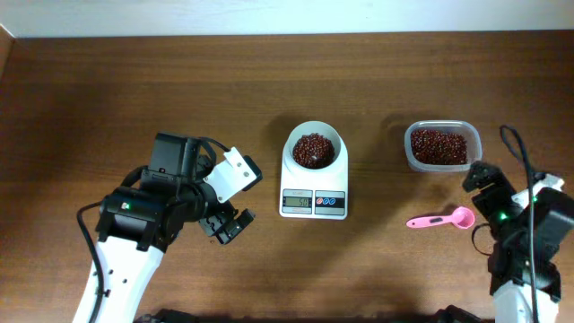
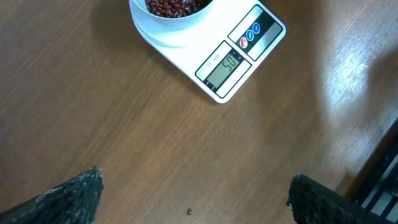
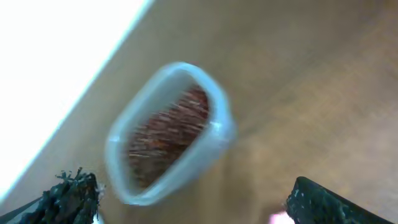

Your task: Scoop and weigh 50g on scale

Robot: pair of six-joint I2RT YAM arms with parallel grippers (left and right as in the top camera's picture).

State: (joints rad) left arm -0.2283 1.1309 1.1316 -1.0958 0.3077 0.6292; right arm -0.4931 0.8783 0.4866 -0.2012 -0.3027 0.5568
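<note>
The white scale [image 1: 314,202] stands mid-table with a round white bowl [image 1: 314,150] of red beans on it. In the left wrist view the scale [image 2: 239,53] has its display lit and reading 50. A pink scoop [image 1: 441,219] lies flat on the table to the right of the scale, held by nothing. My left gripper [image 1: 231,224] is open, left of the scale and over bare wood [image 2: 196,180]. At the right edge my right gripper [image 1: 480,179] is open and empty, between the scoop and the bean tub [image 3: 193,186]. A sliver of the pink scoop [image 3: 280,218] shows beside its right finger.
A clear rectangular tub [image 1: 440,146] of red beans stands at the back right and appears blurred in the right wrist view [image 3: 168,134]. A single small speck [image 2: 189,211] lies on the wood between the left fingers. The table's far edge meets a white wall [image 1: 287,13].
</note>
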